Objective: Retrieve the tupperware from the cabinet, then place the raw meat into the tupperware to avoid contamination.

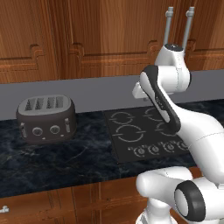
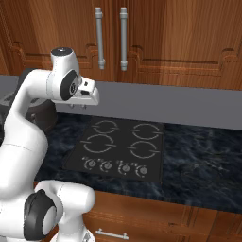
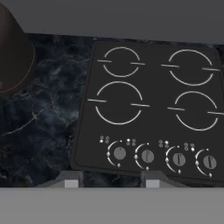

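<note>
A: Where's the tub?
B: Can't see it, prob behind the shut cabinet (image 2: 71, 28) doors. Gripper (image 3: 111, 180) hangs over the cooktop (image 3: 148, 109), jaws part-open, holding nothing.
A: So next?
B: Lift to the left bar handle (image 2: 99, 38), approx square-on, clamp mid-bar, pull along the hinge arc. Mind the toaster (image 1: 46, 119) on the table (image 1: 65, 162).

No legible text, brands or nos. anywhere (cooktop (image 3: 148, 109) knob marks just dots).
</note>
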